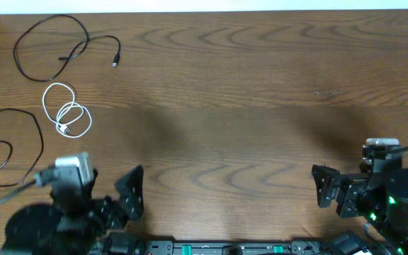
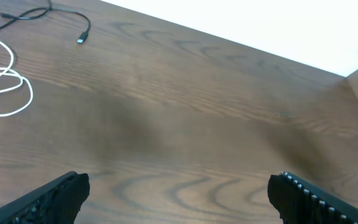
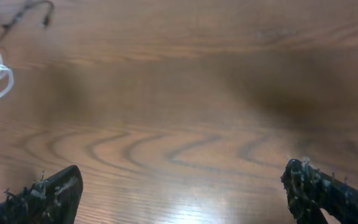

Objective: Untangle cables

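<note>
Three cables are laid singly at the left of the surface (image 1: pixel 246 85): a far black cable (image 1: pixel 69 57), the coiled white cable (image 1: pixel 68 112), and a near black cable (image 1: pixel 9 152). None are crossed, so the untangling is judged done. The left fingers (image 1: pixel 132 190) and right fingers (image 1: pixel 324 185) are held apart and empty at the near edge.

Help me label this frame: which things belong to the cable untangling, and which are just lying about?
Belong to the job:
upper black cable
white cable
lower black cable

Lying about:
nothing else visible, only the wooden table
</note>
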Controlling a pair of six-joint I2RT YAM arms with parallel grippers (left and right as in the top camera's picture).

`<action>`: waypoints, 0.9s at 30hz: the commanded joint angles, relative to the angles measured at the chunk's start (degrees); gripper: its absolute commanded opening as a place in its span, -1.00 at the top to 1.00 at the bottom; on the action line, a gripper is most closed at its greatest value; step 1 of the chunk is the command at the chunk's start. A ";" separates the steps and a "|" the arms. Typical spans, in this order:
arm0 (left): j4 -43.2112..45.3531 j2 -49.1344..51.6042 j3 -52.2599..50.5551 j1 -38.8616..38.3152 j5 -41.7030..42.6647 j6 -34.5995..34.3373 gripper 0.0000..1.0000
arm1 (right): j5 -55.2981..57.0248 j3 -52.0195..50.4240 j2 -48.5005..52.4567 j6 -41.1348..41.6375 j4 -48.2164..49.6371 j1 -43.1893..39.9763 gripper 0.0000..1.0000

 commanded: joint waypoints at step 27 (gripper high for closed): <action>-15.76 -4.50 -0.79 -0.13 -0.74 -0.09 -0.96 | 1.53 -7.54 0.28 2.14 -0.48 -0.35 -0.99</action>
